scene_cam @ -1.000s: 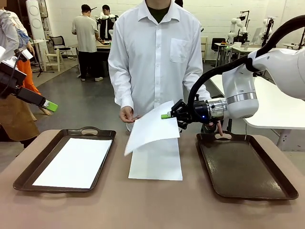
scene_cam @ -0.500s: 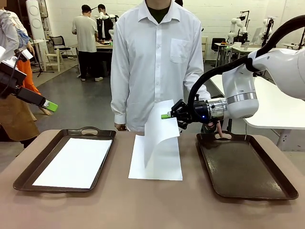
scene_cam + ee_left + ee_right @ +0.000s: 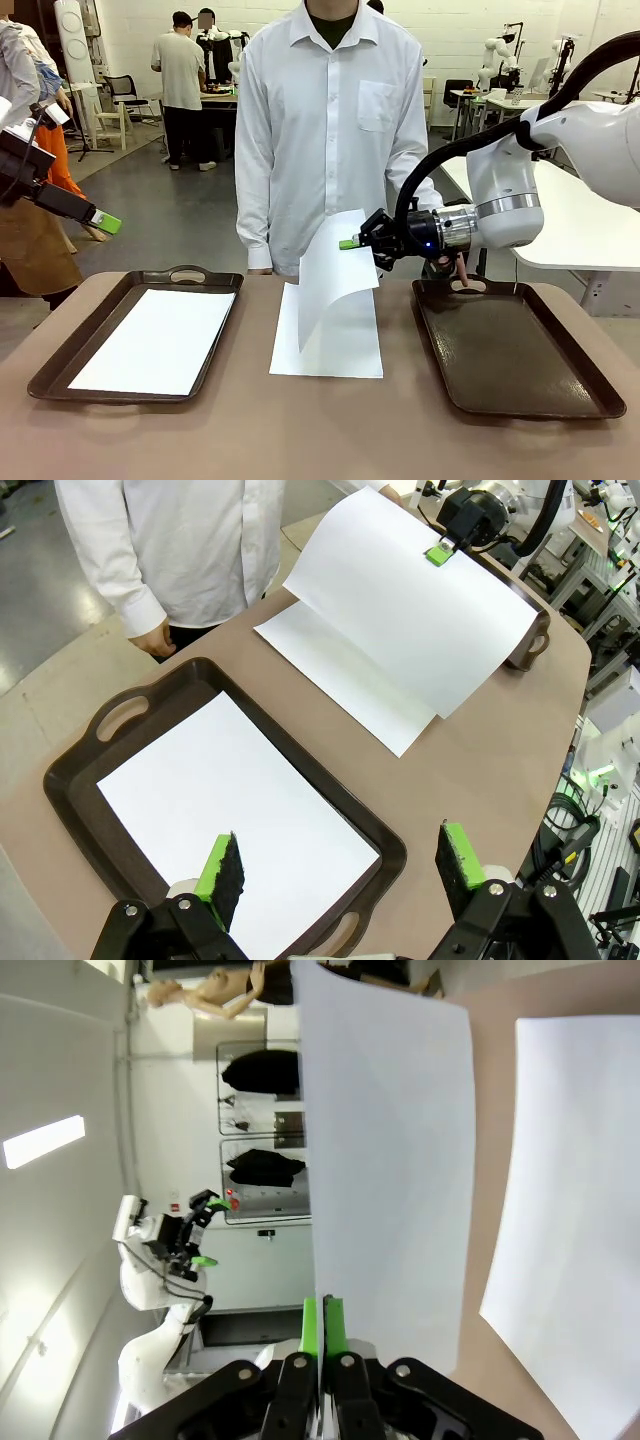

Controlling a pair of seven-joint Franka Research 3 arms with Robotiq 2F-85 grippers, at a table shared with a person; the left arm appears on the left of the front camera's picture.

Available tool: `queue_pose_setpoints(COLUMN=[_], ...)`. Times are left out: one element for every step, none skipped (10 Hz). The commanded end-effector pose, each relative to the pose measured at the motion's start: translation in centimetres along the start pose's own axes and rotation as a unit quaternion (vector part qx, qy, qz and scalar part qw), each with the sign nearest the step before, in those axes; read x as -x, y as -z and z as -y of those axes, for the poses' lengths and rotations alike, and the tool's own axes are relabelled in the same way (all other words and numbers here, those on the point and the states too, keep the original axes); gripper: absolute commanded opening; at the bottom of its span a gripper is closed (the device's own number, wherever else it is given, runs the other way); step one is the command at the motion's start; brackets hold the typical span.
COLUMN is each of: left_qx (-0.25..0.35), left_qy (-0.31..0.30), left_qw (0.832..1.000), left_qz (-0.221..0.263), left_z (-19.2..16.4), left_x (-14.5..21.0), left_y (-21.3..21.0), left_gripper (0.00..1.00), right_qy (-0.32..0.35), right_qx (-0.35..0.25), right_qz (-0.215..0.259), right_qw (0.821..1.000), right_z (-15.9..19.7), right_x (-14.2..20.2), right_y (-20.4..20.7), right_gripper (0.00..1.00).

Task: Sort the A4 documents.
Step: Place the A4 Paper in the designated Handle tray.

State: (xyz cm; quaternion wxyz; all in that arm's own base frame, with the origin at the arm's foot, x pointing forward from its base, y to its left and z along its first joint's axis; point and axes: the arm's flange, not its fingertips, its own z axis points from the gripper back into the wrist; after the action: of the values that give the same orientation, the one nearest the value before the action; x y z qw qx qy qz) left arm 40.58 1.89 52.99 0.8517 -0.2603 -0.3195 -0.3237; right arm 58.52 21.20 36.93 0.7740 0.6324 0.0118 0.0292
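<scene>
Clock directions are read on the front view, with 12 o'clock toward the person and 3 o'clock toward the robot's right.

The lifted A4 sheet (image 3: 335, 265) is hanging in the air over the middle of the worktop (image 3: 320, 430). Its long axis is running roughly along the 12-to-6 line. Its lower edge is curling and hovering just above the A4 sheet on the worktop (image 3: 330, 345), which is lying flat with its long axis on the 12-to-6 line.

The right hand (image 3: 348, 243) is clenched on the upper edge of the lifted sheet. It is reaching in level from 3 o'clock with its fingers pointing toward 9 o'clock. In the right wrist view the green pads (image 3: 312, 1325) are pressing together on the paper's near edge, and the lifted sheet (image 3: 385, 1160) is stretching away from them.

From the lifted sheet, the bare right tray (image 3: 500, 350) is lying near at 3 o'clock, on the side of the arm doing the holding. The left tray (image 3: 60, 355) is lying at 9 o'clock and is carrying the A4 sheet in the left tray (image 3: 155, 340). Both trays have their long axes roughly on the 12-to-6 line.

The coming placement probably calls for keeping the hanging sheet's long axis on that same line. The blank paper gives no sign of which tray it belongs in.

The left hand (image 3: 340, 865) is released, with its jaws standing wide, and is hovering above the left tray's near end.
</scene>
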Motion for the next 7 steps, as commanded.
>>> queue_pose_setpoints(left_qx=[0.000, 0.000, 0.000, 0.000, 0.000, 0.000, 0.000], left_qy=[0.002, 0.002, 0.002, 0.002, 0.002, 0.002, 0.002], left_qw=[1.000, 1.000, 1.000, 1.000, 1.000, 1.000, 1.000], left_qz=[-0.002, -0.002, -0.002, -0.002, -0.002, -0.002, -0.002], left_z=[0.0, 0.0, 0.0, 0.0, 0.0, 0.0, 0.0], left_x=[0.1, 0.1, 0.1, 0.1, 0.1, 0.1, 0.1], left_y=[0.0, 0.0, 0.0, 0.0, 0.0, 0.0, 0.0], left_gripper=[1.00, 1.00, 1.00, 1.00, 1.00, 1.00, 1.00], right_qy=[-0.029, -0.032, -0.027, -0.026, -0.023, -0.018, -0.009], right_qx=[-0.003, -0.012, -0.023, -0.019, -0.008, -0.005, 0.001], right_qz=[-0.035, -0.046, -0.055, -0.062, -0.064, -0.067, -0.059], right_qw=[0.999, 0.998, 0.998, 0.998, 0.998, 0.998, 0.998], right_z=[-1.6, -1.7, -1.6, -1.1, -0.5, 0.2, 1.2], right_x=[2.7, 3.3, 3.8, 4.4, 4.7, 4.9, 4.8], right_y=[-3.7, -6.0, -8.6, -11.5, -14.1, -16.5, -19.0], right_gripper=[0.01, 0.01, 0.01, 0.01, 0.01, 0.01, 0.01])
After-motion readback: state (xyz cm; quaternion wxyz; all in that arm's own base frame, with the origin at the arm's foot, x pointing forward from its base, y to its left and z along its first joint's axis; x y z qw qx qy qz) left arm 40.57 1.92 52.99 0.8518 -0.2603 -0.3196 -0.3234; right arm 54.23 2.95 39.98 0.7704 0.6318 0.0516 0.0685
